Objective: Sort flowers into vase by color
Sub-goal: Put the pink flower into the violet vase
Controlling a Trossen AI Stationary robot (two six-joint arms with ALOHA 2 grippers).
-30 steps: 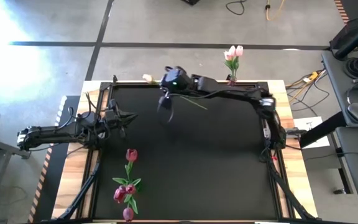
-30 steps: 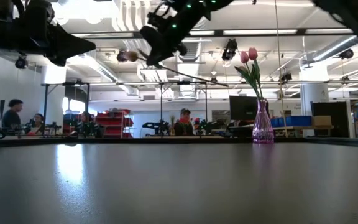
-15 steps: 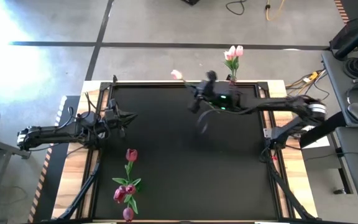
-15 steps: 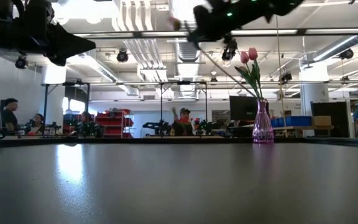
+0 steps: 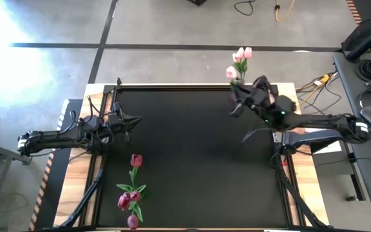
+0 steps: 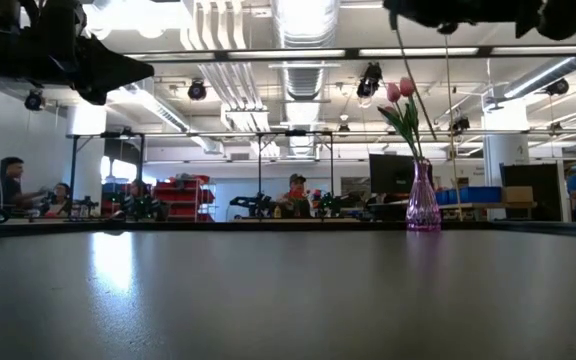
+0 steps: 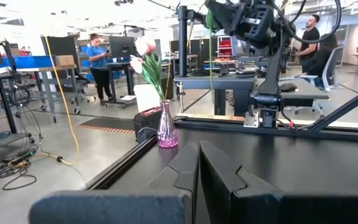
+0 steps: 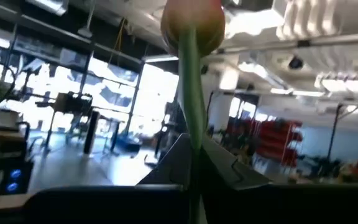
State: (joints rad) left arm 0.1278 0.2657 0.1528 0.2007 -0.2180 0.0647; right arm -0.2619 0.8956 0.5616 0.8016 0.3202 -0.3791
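High view: a pale pink tulip [image 5: 231,73] is held by the right gripper [image 5: 242,96], whose fingers are closed tight on its thin green stem, near the vase [image 5: 240,82] at the far edge of the table [image 5: 192,161]. The grip is high on the stem, and the head stands clear beyond the fingertips, probably so the flower can be steered to the vase. In the right wrist view the rounded pink head [image 8: 192,22] rises straight above the closed fingers. Pale tulips [image 6: 400,92] are already standing in the clear purple vase. The left gripper [image 5: 131,120] is kept shut and empty, parked high at the table's left side. Dark magenta tulips [image 5: 131,193] lie on the table, well apart from both sets of fingers.
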